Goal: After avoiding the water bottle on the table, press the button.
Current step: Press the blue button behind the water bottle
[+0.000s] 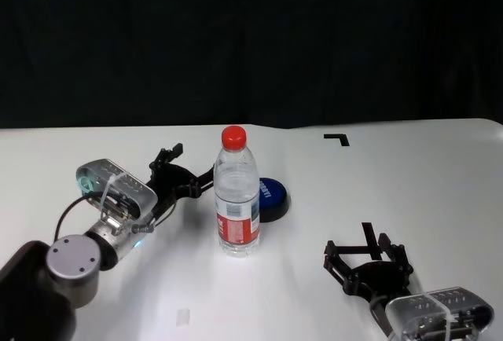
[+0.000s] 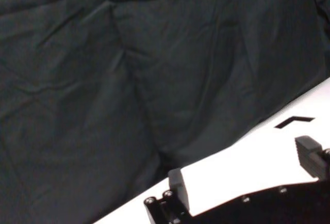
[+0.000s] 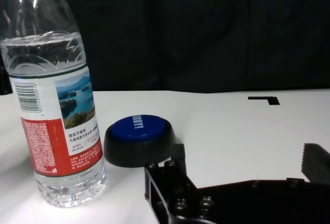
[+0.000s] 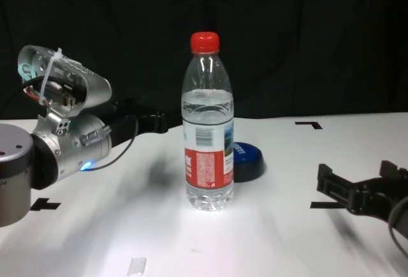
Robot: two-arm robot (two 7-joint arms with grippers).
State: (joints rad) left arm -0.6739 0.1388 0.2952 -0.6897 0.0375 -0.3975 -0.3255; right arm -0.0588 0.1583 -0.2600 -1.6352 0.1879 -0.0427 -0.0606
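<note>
The water bottle (image 1: 236, 192) stands upright at the middle of the white table (image 1: 409, 192). It is clear, with a red cap and a red label. The dark blue button (image 1: 272, 197) lies just behind it to the right, close to the bottle. My left gripper (image 1: 187, 166) is open and empty, raised above the table just left of the bottle and pointing past it toward the back curtain. In the chest view the left gripper (image 4: 150, 122) is at about label height. My right gripper (image 1: 365, 251) is open and empty, low at the front right. Its wrist view shows the bottle (image 3: 54, 105) and the button (image 3: 138, 139) ahead.
A black curtain (image 1: 251, 42) hangs behind the table. Black corner marks lie at the back right (image 1: 337, 138) and in front of the right gripper (image 4: 322, 205). A small white scrap (image 1: 182, 317) lies near the front edge.
</note>
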